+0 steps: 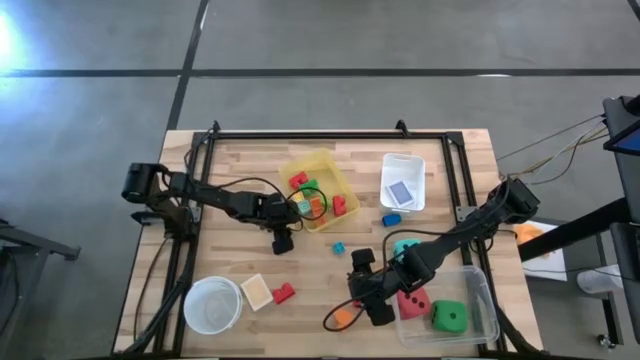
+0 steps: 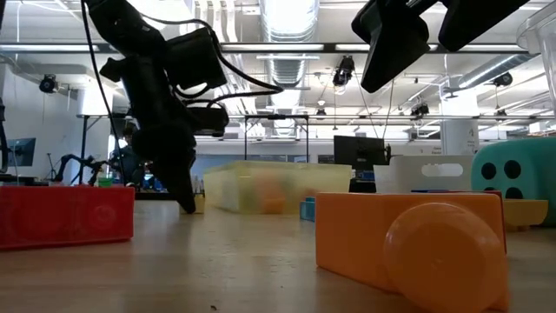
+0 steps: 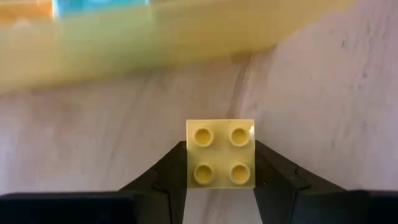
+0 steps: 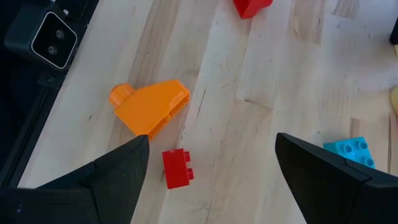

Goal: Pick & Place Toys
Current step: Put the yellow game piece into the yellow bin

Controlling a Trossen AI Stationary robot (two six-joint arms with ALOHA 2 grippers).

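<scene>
Left hand (image 3: 221, 163) sits low on the tabletop (image 3: 323, 93), fingers bracketing a yellow block (image 3: 221, 152) just beside the yellow bin (image 3: 155, 43); contact unconfirmed. Right hand (image 4: 211, 180), released, hovers over an orange block (image 4: 149, 106).

A pale wooden counter (image 1: 300, 270) carries a yellow bin (image 1: 318, 168), white bin (image 1: 403, 165), clear bin (image 1: 480, 295), white bowl (image 1: 212, 304), and loose blocks: orange (image 1: 343, 317), red (image 1: 284, 293), blue (image 1: 391, 219), teal (image 1: 338, 247).
</scene>
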